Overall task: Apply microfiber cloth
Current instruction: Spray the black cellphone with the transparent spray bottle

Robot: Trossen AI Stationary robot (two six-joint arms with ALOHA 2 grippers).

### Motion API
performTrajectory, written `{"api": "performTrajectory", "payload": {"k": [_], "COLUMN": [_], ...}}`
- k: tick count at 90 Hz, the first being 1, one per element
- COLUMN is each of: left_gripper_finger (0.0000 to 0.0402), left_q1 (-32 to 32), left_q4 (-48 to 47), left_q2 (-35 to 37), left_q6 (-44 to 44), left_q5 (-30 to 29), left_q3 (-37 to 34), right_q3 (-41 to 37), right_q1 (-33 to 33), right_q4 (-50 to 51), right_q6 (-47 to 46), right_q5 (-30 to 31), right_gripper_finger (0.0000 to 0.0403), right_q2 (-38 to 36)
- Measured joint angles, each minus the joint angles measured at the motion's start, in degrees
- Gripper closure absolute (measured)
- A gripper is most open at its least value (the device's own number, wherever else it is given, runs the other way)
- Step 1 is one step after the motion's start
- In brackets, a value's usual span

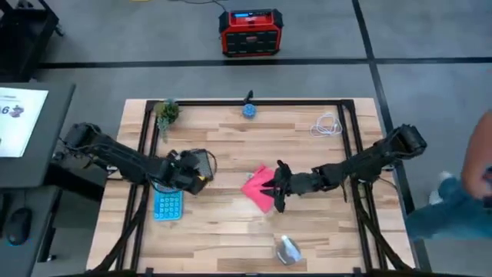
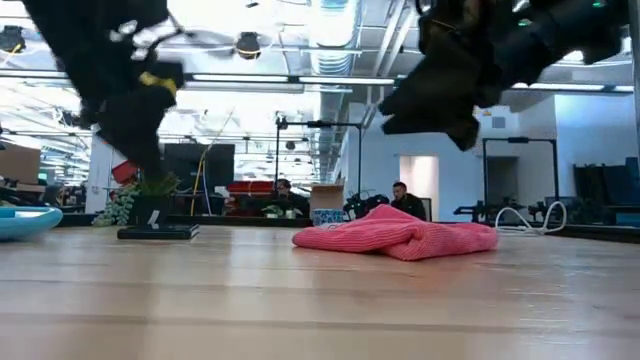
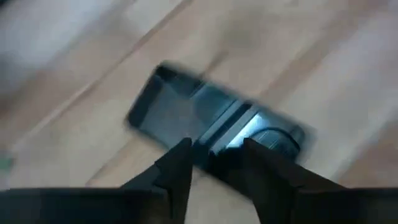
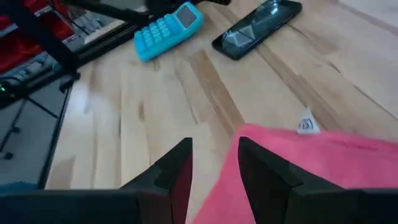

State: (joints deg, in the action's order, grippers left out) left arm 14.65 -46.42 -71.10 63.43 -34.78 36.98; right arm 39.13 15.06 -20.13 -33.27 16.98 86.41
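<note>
Hovering over the phone near the table's left side, just above the calculator, the left gripper has its fingers parted and empty, probably waiting to steady the phone. At centre, the cloth lies bunched on the wood, its tag visible only in the right wrist view. The right gripper hangs over the cloth's edge, fingers apart, not gripping. Only the low view shows the gripper clear above the cloth.
</note>
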Motion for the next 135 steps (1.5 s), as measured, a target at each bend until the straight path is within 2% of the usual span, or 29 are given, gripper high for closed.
{"api": "performTrajectory", "payload": {"k": [13, 25, 37, 44, 50, 64, 75, 82, 96, 110, 118, 135], "left_gripper_finger": [0.0329, 0.0358, 0.0381, 0.0392, 0.0399, 0.0399, 0.0399, 0.0401, 0.0401, 0.0401, 0.0401, 0.0401], "left_q1": [-6.4, -10.7, -12.0, -12.1, -11.6, -9.2, -6.8, -5.2, -5.3, -7.6, -8.6, -9.2], "left_q4": [5.9, 22.1, 37.7, 42.6, 43.1, 36.9, 32.8, 33.4, 36.3, 43.5, 48.2, 56.2], "left_q2": [1.4, -0.8, -4.9, -6.5, -6.5, -6.5, -7.0, -7.5, -10.2, -15.4, -18.1, -20.8], "left_q6": [1.2, -4.5, -11.4, -16.0, -18.4, -19.6, -17.1, -14.9, -13.4, -18.3, -20.0, -22.3], "left_q5": [3.9, 7.0, 8.5, 9.3, 9.3, 10.4, 15.0, 15.2, 11.3, 7.8, 6.2, 3.3], "left_q3": [-7.0, -11.8, -12.6, -11.1, -8.9, -5.6, -6.1, -7.8, -9.0, -9.2, -9.2, -9.5], "right_q3": [2.0, 4.3, 6.7, 6.8, 7.4, 7.3, 9.8, 13.5, 23.1, 30.9, 32.9, 34.9], "right_q1": [-4.3, -7.9, -11.3, -12.6, -13.6, -17.0, -19.7, -21.0, -23.4, -25.2, -26.0, -27.6], "right_q4": [0.4, 2.9, 8.1, 10.0, 8.5, 1.2, -2.7, -2.3, 4.6, 12.9, 15.5, 14.3], "right_q6": [1.7, -0.4, -6.0, -6.9, -7.2, -7.2, -6.3, -4.6, -2.0, -0.6, -0.2, -2.6], "right_q5": [-2.3, -3.1, -2.4, -2.2, -3.1, -11.6, -17.5, -19.1, -22.7, -26.1, -29.2, -35.9], "right_gripper_finger": [0.0286, 0.0286, 0.0286, 0.0286, 0.0286, 0.0286, 0.0286, 0.0286, 0.0274, 0.0240, 0.0217, 0.0183], "right_q2": [1.1, 3.0, 4.9, 5.5, 6.8, 11.9, 18.0, 21.5, 27.9, 32.3, 34.4, 38.1]}}
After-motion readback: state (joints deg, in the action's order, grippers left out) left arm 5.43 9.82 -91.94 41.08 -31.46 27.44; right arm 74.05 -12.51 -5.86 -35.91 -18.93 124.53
